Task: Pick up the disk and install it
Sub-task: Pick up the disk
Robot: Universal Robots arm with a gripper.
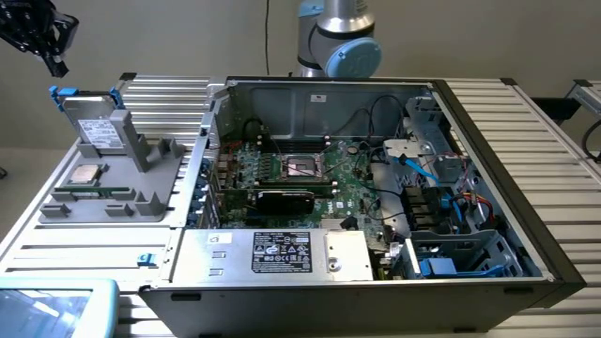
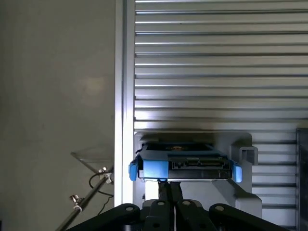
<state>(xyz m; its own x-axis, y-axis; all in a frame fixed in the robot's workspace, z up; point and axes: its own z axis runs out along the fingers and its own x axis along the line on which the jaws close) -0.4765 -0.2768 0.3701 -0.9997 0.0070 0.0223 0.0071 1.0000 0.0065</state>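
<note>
The disk (image 1: 97, 127) stands upright on its edge in a grey holder (image 1: 141, 176) at the exterior view's left. It is silver-grey with a white label, and blue carrier tabs show at its top corners. My gripper (image 1: 58, 65) hangs in the air above it, a little further toward the exterior view's left, and does not touch it. In the wrist view the disk's (image 2: 185, 166) blue-edged top and connector face the camera. The gripper's (image 2: 168, 186) black fingers are shut together just short of it, with nothing between them.
The open computer case (image 1: 488, 141) takes up the middle and the exterior view's right, with its motherboard (image 1: 300, 169) exposed and a drive bay with no drive in it. A small silver chip (image 1: 86, 174) lies on the holder. The table is ribbed metal (image 2: 216, 72).
</note>
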